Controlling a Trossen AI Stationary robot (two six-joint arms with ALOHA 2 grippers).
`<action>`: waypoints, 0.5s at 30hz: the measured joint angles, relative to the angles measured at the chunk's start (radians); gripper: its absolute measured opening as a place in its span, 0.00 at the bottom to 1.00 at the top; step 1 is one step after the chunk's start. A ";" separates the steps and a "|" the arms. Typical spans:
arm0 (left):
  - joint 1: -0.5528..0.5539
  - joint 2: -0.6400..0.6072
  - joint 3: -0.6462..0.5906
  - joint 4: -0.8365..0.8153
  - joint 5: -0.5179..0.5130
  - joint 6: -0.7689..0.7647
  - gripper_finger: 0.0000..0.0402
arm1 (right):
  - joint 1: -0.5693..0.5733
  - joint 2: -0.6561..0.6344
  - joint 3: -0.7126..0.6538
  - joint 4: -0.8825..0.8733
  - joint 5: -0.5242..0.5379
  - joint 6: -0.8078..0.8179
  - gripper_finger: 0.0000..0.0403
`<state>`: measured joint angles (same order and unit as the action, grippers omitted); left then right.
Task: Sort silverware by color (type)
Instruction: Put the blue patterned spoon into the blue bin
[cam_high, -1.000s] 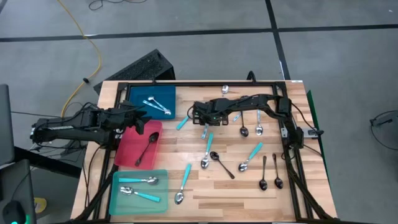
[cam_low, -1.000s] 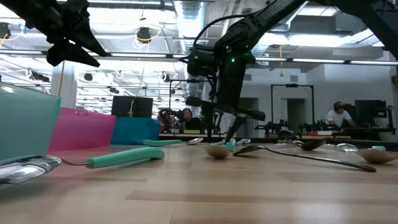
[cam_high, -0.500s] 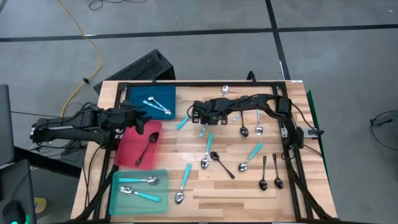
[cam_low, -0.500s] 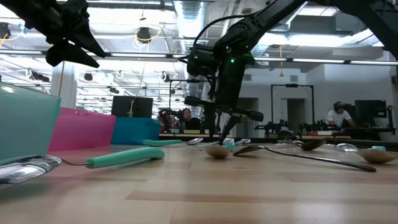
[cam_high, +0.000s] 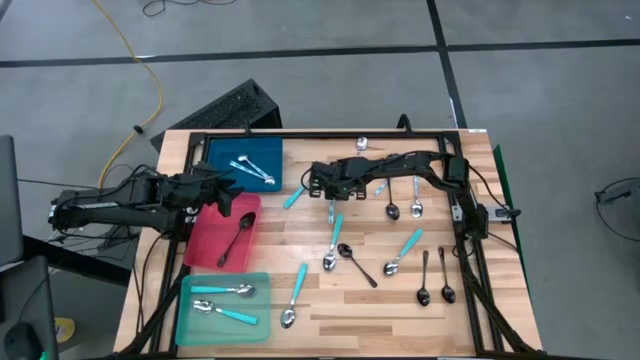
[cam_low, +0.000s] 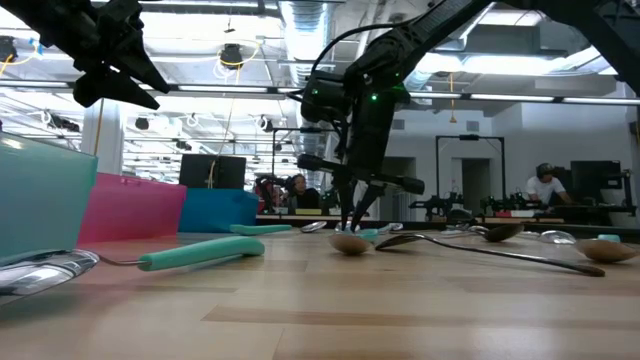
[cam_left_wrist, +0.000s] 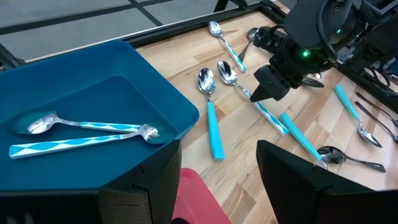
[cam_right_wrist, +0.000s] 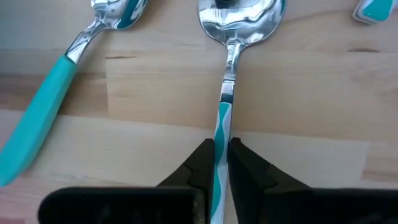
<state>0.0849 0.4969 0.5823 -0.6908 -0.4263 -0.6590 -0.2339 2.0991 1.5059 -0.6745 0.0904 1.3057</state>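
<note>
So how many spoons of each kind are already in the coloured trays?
Turquoise-handled spoons: 4, with two in the blue tray and two in the teal tray
Black spoon: 1, in the red tray
Total: 5

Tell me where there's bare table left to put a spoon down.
Bare wood lies along the near edge right of the teal tray, and beside the table's right rim past the black spoons. The middle is crowded with spoons around the right gripper.
</note>
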 joint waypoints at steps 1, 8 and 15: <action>0.000 0.000 0.000 0.000 0.000 0.000 0.48 | 0.002 0.000 0.000 0.000 -0.002 -0.010 0.16; 0.000 0.000 0.000 0.000 0.000 0.000 0.48 | 0.018 0.000 0.000 -0.002 -0.026 -0.046 0.16; 0.000 0.000 0.000 0.000 -0.001 0.008 0.48 | 0.025 0.001 0.046 -0.076 -0.045 -0.110 0.16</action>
<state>0.0849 0.4969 0.5823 -0.6910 -0.4274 -0.6514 -0.2085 2.0998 1.5519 -0.7509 0.0452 1.1959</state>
